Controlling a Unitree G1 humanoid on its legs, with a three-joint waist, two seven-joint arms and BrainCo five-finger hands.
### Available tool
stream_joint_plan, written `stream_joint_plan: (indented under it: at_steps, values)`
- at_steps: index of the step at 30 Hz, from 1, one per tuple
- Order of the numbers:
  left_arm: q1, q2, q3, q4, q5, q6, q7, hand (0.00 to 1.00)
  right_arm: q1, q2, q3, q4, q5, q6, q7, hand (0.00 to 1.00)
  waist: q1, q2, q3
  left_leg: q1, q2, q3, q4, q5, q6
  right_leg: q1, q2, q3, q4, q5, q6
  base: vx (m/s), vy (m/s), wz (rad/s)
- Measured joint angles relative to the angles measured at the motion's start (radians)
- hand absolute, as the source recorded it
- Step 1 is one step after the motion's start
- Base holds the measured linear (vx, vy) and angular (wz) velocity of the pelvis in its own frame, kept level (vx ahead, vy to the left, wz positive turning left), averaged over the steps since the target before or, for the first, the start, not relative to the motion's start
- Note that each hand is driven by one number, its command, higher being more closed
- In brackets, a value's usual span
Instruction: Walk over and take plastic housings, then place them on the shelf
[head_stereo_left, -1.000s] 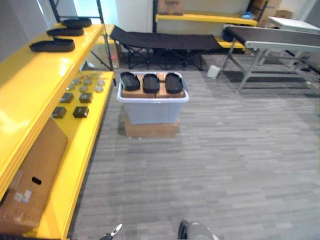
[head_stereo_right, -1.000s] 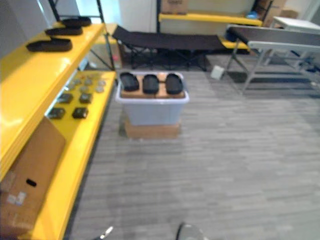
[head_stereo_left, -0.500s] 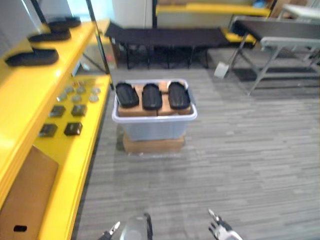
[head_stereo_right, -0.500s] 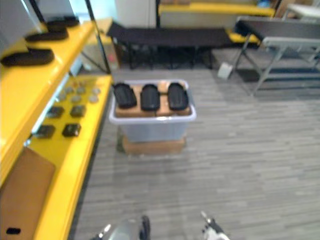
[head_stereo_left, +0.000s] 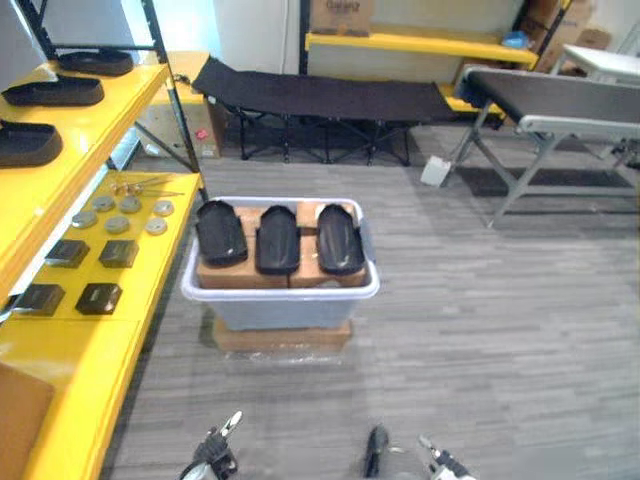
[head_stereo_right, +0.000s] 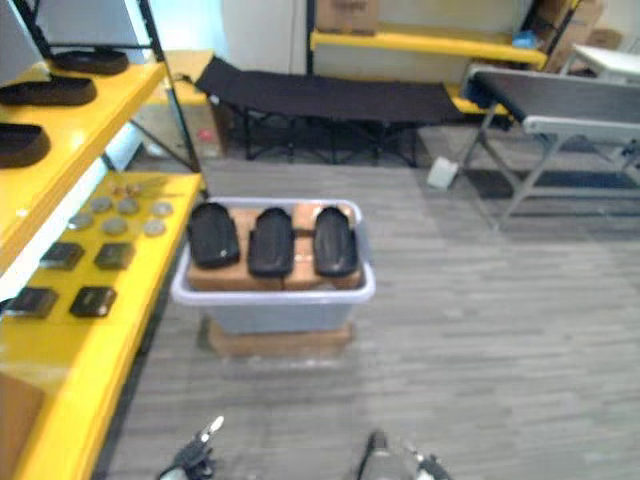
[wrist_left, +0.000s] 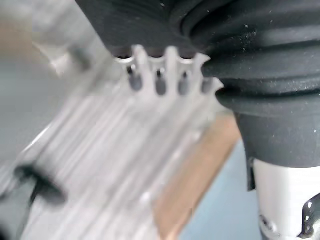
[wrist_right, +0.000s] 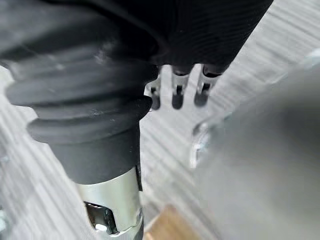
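Shelf: yellow shelf (head_stereo_left: 75, 345) along the left edge, with black housings (head_stereo_left: 50, 92) already on it at the upper left.
Left hand: left hand (head_stereo_left: 212, 460) at the bottom edge, fingers (wrist_left: 160, 75) loose and empty.
Plastic housings: three plastic housings (head_stereo_left: 278, 240) side by side on the grey bin (head_stereo_left: 280, 292), at the centre.
Right hand: right hand (head_stereo_left: 440, 463) at the bottom edge, fingers relaxed, empty.
Change: the bin shows larger and lower than a moment ago. The camera came nearer, so the walk is probably almost done and the taking is not begun.

I count three black housings (head_stereo_left: 279, 240) in the grey bin (head_stereo_left: 280, 310) at centre and three more on the upper yellow shelf (head_stereo_left: 90, 130), upper left. On the lower shelf (head_stereo_left: 60, 350), left: four dark square blocks (head_stereo_left: 98, 297), six round metal discs (head_stereo_left: 118, 224).
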Motion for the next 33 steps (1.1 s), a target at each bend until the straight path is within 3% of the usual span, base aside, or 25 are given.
stream_joint_plan:
  at_steps: [2,3,5,6,8,9,10,12,13,16,19,23,24,33]
  values:
    - [0.009,-0.019,0.04,0.003,-0.028,0.001,0.01,0.0,0.01,-0.009,-0.005,-0.011,0.002,0.006,-0.002,0.0,-0.005,0.016,0.001,-0.096,0.021,-0.057,0.217,0.105,0.039,0.059,0.014,-0.015,-0.018,-0.043,-0.012,0.36,-0.368,0.21]
    - [0.029,-0.027,0.051,-0.001,-0.05,-0.011,0.025,0.0,0.014,-0.015,-0.005,-0.01,0.0,0.013,-0.002,0.0,0.002,0.027,0.001,-0.154,0.032,-0.082,0.363,0.104,0.015,0.119,0.032,-0.016,-0.054,-0.051,-0.021,0.28,-0.206,-0.02]
    - [0.044,-0.025,0.059,-0.001,-0.07,-0.027,0.032,0.0,0.016,-0.012,-0.008,0.004,-0.001,0.012,-0.002,0.0,0.004,0.023,0.002,-0.187,0.035,-0.059,0.421,0.073,-0.001,0.196,0.043,-0.023,-0.109,-0.048,-0.021,0.21,-0.111,-0.12]
    - [0.048,-0.015,0.056,0.0,-0.072,-0.028,0.035,0.0,0.017,-0.009,-0.01,0.015,0.0,0.01,-0.002,0.0,0.003,0.017,-0.001,-0.193,0.03,-0.023,0.386,0.062,0.008,0.233,0.043,-0.026,-0.137,-0.047,-0.02,0.26,-0.083,-0.07]
    - [0.055,-0.011,0.056,0.008,-0.062,-0.028,0.037,0.0,0.027,-0.008,-0.012,0.019,0.001,-0.006,-0.002,0.0,-0.003,0.014,-0.003,-0.191,-0.008,0.038,0.093,0.067,0.021,0.291,0.037,-0.027,-0.194,-0.041,-0.008,0.26,0.0,-0.05]
    - [0.055,-0.011,0.055,0.014,-0.058,-0.029,0.037,0.0,0.029,-0.009,-0.015,0.019,0.001,-0.01,-0.002,0.0,-0.004,0.014,-0.003,-0.192,-0.022,0.038,0.001,0.09,0.034,0.294,0.034,-0.027,-0.202,-0.039,0.0,0.21,0.09,-0.14]
    - [0.052,-0.006,0.06,0.024,-0.039,-0.03,0.033,0.0,0.034,-0.01,-0.032,0.021,-0.001,-0.011,-0.005,0.0,0.003,0.006,-0.001,-0.184,-0.046,0.036,-0.096,0.174,0.032,0.296,0.025,-0.015,-0.211,-0.04,0.018,0.21,0.125,-0.19]
    - [0.047,0.032,0.056,0.045,-0.018,-0.034,0.031,0.0,0.042,0.022,-0.039,0.018,-0.003,-0.012,-0.01,0.0,0.001,-0.033,-0.01,-0.155,-0.101,0.065,-0.181,0.193,0.048,0.302,-0.018,-0.014,-0.247,-0.024,0.046,0.27,0.157,-0.11]
    - [0.037,0.047,0.054,0.049,0.008,-0.035,0.029,0.0,0.042,0.033,-0.04,0.019,-0.003,-0.014,-0.013,0.0,-0.005,-0.062,-0.009,-0.153,-0.13,0.068,-0.21,0.203,0.057,0.297,-0.043,-0.019,-0.25,-0.023,0.06,0.21,0.13,0.09]
    - [0.016,0.066,0.01,0.051,0.046,-0.036,0.021,0.0,0.064,0.041,-0.049,0.022,-0.001,-0.041,0.001,0.0,-0.005,-0.082,-0.004,-0.122,-0.184,0.063,-0.275,0.22,0.075,0.315,-0.083,-0.043,-0.261,-0.018,0.082,0.16,0.107,0.19]
    - [0.018,0.071,-0.028,0.05,0.034,-0.035,0.02,0.0,0.062,0.044,-0.046,0.018,-0.04,-0.079,0.023,0.0,-0.007,-0.073,-0.003,-0.073,-0.216,0.066,-0.329,0.228,0.083,0.342,-0.106,-0.046,-0.269,-0.01,0.096,0.16,0.108,0.04]
    - [0.018,0.089,-0.083,0.05,0.035,-0.035,0.016,0.0,0.043,0.046,-0.007,0.021,-0.083,-0.109,0.037,0.0,-0.008,-0.078,-0.003,-0.066,-0.222,0.06,-0.379,0.252,0.085,0.335,-0.105,-0.067,-0.272,-0.007,0.099,0.07,0.025,0.08]
    - [0.005,0.162,-0.219,0.077,0.036,-0.036,0.018,0.0,0.0,0.008,0.236,0.058,-0.197,-0.243,0.067,0.0,-0.056,-0.131,0.021,-0.037,-0.255,0.031,-0.475,0.317,0.096,0.368,-0.107,-0.096,-0.322,-0.014,0.09,-0.01,0.001,0.04]
    - [0.004,0.162,-0.219,0.055,0.048,-0.035,0.018,0.0,0.004,0.016,0.205,0.056,-0.149,-0.238,0.059,0.0,-0.055,-0.132,0.021,-0.091,-0.263,0.03,-0.473,0.317,0.102,0.319,-0.117,-0.097,-0.316,-0.002,0.112,0.04,0.012,0.01]
